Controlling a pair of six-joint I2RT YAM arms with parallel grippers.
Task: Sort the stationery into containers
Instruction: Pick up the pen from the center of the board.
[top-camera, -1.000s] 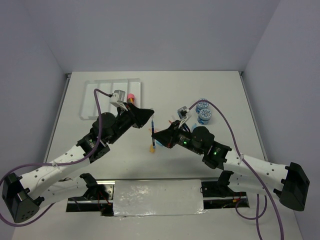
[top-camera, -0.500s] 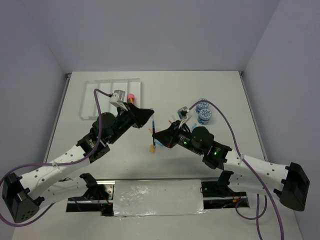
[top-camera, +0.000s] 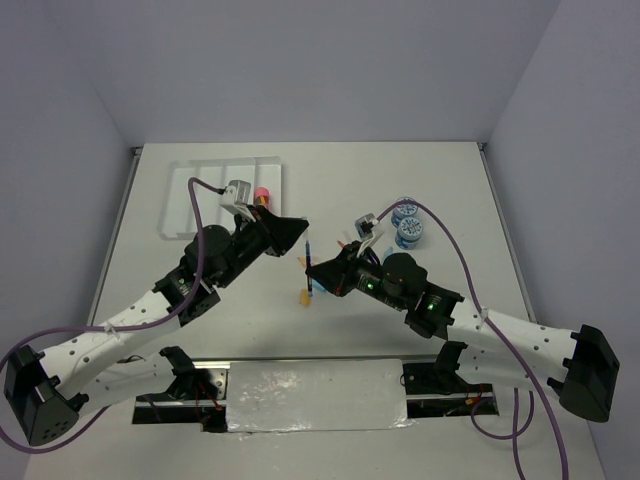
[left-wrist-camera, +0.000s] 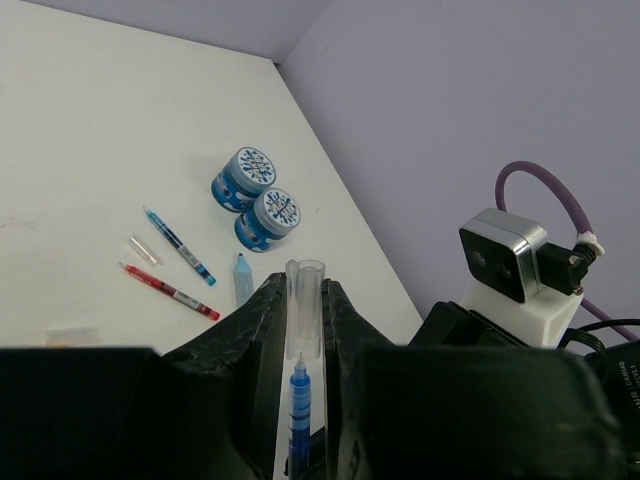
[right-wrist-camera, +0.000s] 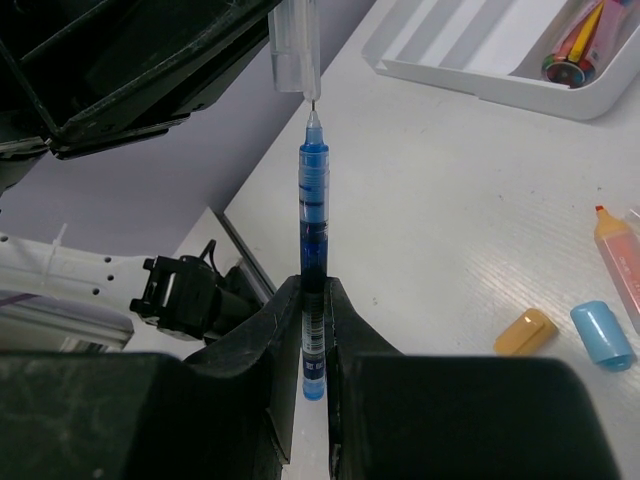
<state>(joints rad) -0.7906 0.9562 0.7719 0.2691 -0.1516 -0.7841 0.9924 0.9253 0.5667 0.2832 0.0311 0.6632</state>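
in mid-air — left pincer (left-wrist-camera: 305, 288) tight on clear tubular cap (left-wrist-camera: 305, 312), right pincer (right-wrist-camera: 314, 290) tight on slim blue pen (right-wrist-camera: 313, 195)

**Top external:** fixed high behind the arm bases, looking down and forward. It stands far enough off to take in the whole table (top-camera: 450, 180), with the white tray (top-camera: 195, 198) at 10 o'clock and the blue-lidded tubs (top-camera: 408, 227) at 2 o'clock.

**Left wrist:** close range, sighting past the left fingers (left-wrist-camera: 262, 315) toward 2 o'clock, with the tubs in frame.

**Right wrist:** close range, sighting past the right fingers (right-wrist-camera: 285, 330) toward 10 o'clock, with a tray corner in frame.

**Overlap:** both wrist views share the clear pen cap (right-wrist-camera: 295, 45). The overhead and right wrist views share the blue pen (right-wrist-camera: 313, 220) over table centre.
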